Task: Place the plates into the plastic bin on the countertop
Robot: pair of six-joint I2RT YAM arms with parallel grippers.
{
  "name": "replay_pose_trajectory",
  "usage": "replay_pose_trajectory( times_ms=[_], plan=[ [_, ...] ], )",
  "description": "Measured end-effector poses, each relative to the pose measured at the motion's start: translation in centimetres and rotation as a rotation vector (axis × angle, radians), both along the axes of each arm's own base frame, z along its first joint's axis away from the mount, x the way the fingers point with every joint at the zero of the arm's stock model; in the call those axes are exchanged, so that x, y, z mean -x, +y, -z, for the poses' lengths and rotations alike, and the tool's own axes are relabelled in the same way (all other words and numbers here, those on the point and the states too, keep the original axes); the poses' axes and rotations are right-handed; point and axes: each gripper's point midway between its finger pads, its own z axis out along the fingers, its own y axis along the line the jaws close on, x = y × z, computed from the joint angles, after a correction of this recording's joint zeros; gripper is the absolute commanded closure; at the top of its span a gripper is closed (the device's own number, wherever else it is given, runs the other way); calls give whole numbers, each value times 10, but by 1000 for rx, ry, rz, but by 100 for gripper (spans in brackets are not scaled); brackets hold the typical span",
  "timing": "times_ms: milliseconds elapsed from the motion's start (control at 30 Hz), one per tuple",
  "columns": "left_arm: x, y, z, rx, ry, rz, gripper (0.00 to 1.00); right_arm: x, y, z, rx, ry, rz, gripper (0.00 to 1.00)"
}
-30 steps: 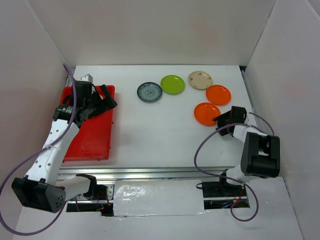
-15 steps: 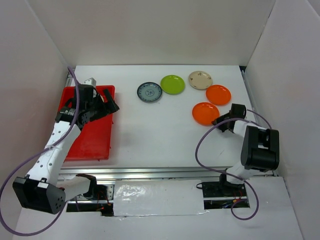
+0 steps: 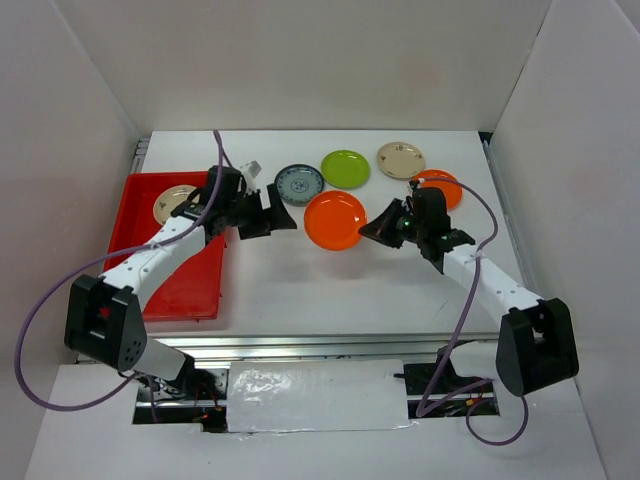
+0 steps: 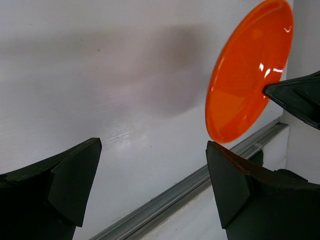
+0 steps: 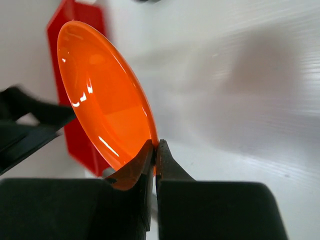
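Note:
An orange plate hangs tilted above the middle of the countertop, and my right gripper is shut on its right rim. The right wrist view shows the rim pinched between the closed tips of that gripper. My left gripper stands wide open just left of the plate, not touching it; in its own view the plate floats beyond the open left gripper. A cream plate lies in the red plastic bin.
Blue-grey, lime green and cream plates lie in a row at the back. A second orange plate is partly behind the right arm. White walls stand on three sides, and a metal rail runs along the near edge.
The right gripper closed on the orange plate, lifted it and carried it left to the middle. The left arm swung out of the bin toward it, uncovering a cream plate in the bin.

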Motion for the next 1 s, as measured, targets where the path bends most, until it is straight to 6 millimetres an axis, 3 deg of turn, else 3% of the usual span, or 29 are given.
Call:
replay_pose_trajectory(
  times_ms=[100,300,400,433,467,500,533,567,600,633,667,733,800,900,933,1000],
  plan=[
    [-1,-15,10,32,32,39,1,9,22,-16,-51,-21,-101,100],
    [-7,-30,1,125,2,65,7,24,51,-26,-95,-24,-223,100],
    [-8,-33,0,148,1,56,44,27,56,-29,-109,-25,-244,100],
    [-9,-34,-1,156,-1,58,84,27,57,-30,-113,-29,-247,100],
    [-10,-35,-2,165,5,52,96,27,58,-30,-115,-31,-249,100],
    [-10,-37,-2,168,1,64,100,26,58,-28,-105,-31,-242,97],
    [-9,-39,-5,181,-1,81,100,24,55,-23,-102,-8,-221,83],
    [-12,-39,-7,173,-9,77,100,21,55,-20,-104,-1,-213,54],
    [-13,-38,-7,165,-5,67,100,20,56,-19,-110,5,-211,9],
    [-16,-36,-5,150,1,49,100,18,56,-19,-115,7,-210,0],
    [-21,-30,-3,130,8,16,100,17,55,-19,-119,5,-212,0],
    [-33,-7,3,94,27,-78,100,10,46,-23,-135,-6,-187,0],
    [-52,39,8,73,61,-257,100,-8,20,-25,-155,-34,-109,0],
    [-85,167,11,74,44,-656,100,-15,-13,-8,-152,-17,-11,0],
    [-88,212,13,74,27,-793,100,-14,-16,-3,-150,-6,-4,0],
    [-84,274,16,82,7,-982,100,-8,-15,5,-147,16,-13,0]
  ],
)
